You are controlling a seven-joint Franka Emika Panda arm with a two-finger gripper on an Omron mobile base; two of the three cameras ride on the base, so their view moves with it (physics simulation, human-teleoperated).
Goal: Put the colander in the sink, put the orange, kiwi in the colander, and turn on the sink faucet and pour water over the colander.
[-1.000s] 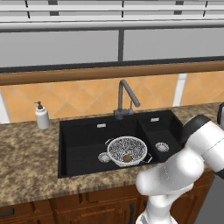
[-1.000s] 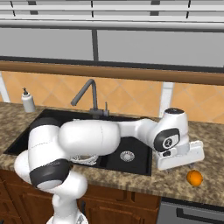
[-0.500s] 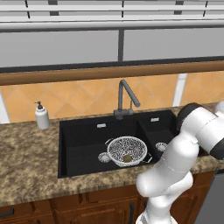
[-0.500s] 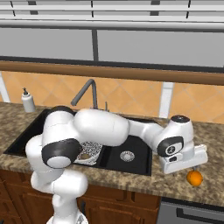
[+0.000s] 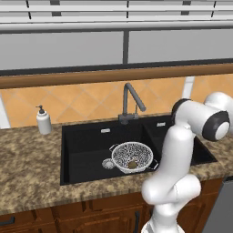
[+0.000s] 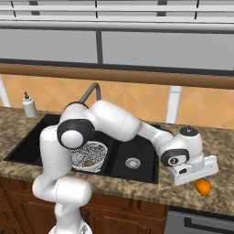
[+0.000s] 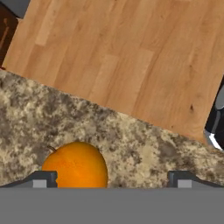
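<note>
The colander [image 5: 133,155] sits in the larger basin of the black sink [image 5: 86,141], with the kiwi [image 5: 132,164] lying in its bottom. From the right base view, the colander [image 6: 89,154] and kiwi [image 6: 89,162] are partly behind my arm. The orange [image 6: 203,186] rests on the granite counter right of the sink, near the front edge. My gripper [image 6: 200,177] hangs just above it. In the hand view the gripper [image 7: 111,181] is open, and the orange [image 7: 75,166] lies between the fingertips, close to the left one [image 7: 41,179]. The sink faucet [image 5: 129,102] stands behind the basins; no water shows.
A white soap dispenser [image 5: 43,120] stands on the counter left of the sink. The smaller basin has a silver drain [image 6: 132,162]. The counter's front edge [image 7: 131,116] runs just past the orange, with wooden floor [image 7: 131,52] below. A dark appliance front [image 6: 201,224] sits under the counter.
My arm has swung further right and the hand has come down toward the orange near the counter's front edge. The jaws stayed open; colander and kiwi have not moved.
</note>
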